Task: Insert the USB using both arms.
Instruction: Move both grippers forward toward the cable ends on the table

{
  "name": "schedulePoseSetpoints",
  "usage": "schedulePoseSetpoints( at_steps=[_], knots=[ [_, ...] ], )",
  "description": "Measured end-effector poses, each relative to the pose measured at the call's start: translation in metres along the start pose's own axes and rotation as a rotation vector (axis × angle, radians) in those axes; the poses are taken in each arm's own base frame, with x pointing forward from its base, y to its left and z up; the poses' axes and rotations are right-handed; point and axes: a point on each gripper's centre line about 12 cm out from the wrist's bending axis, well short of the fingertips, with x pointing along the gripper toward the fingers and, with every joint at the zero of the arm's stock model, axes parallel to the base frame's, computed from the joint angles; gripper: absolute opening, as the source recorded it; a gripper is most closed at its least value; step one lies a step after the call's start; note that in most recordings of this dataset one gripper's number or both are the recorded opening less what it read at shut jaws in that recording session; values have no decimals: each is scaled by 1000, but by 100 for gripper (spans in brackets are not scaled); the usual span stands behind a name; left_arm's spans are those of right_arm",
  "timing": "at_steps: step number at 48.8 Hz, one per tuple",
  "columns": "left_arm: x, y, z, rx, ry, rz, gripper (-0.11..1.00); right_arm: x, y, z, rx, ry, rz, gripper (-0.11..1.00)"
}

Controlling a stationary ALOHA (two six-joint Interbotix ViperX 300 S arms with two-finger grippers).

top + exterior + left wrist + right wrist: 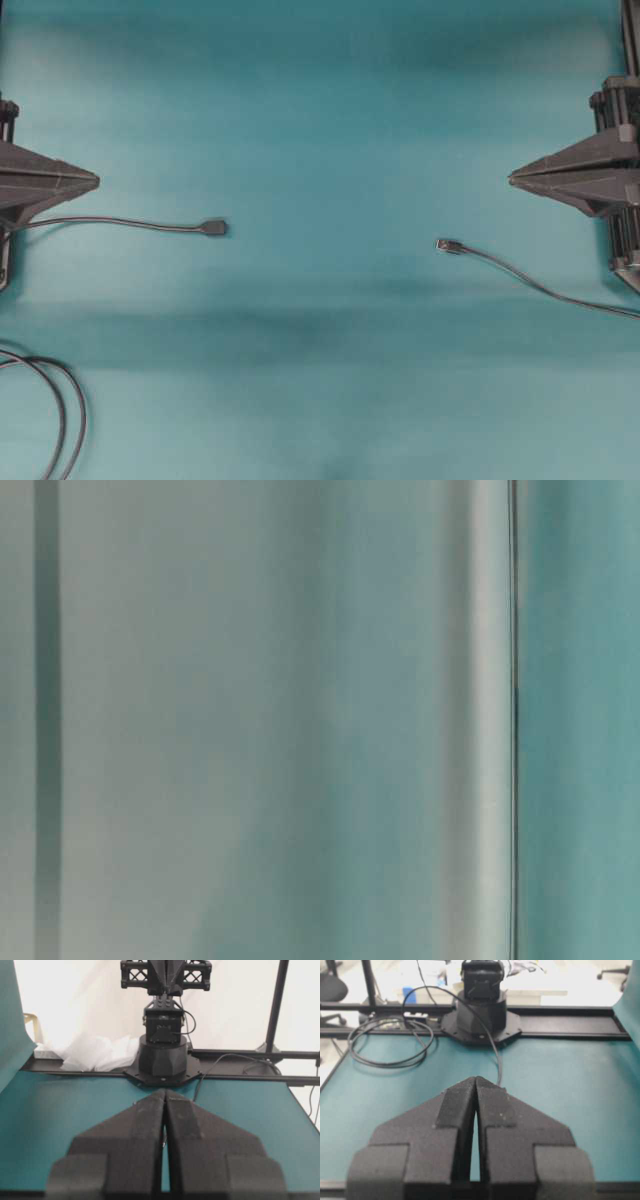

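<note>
From my seat, the USB [449,245] lies flat on the teal table [320,120], right of centre, its silvery tip pointing left toward the black socket [214,227], which lies left of centre; the two are well apart with bare cloth between them. I reckon the plug is light and stiff, but so small and low that it may skid under a finger, and its thin cable [540,288] is limp, so I would take it by the short dark housing just behind the metal, not by the tip or the cord. The socket wants the same: a hold on its blunt body. I count one plug, one socket, two cables leading off to the sides, and one loop [60,410] of spare cable at the lower left. The left gripper [96,181] and right gripper [512,179] both sit pulled back at their edges, fingers pressed together on nothing.
</note>
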Motion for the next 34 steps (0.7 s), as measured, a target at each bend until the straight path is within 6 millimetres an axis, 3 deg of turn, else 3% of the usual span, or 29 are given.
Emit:
schedulePoseSetpoints(
  at_steps=[4,9,24,34],
  knots=[
    [0,-3,-3,-2,23,-13,6,0,0,-1,-7,9,2,0],
    [0,-12,-8,-5,85,-61,-1,0,1,-8,-27,69,8,0],
    [4,-15,-8,-3,245,-76,-1,7,0,-16,-28,321,3,0],
    [13,-16,-28,-2,385,-77,6,12,0,-29,-23,417,1,0]
  ],
)
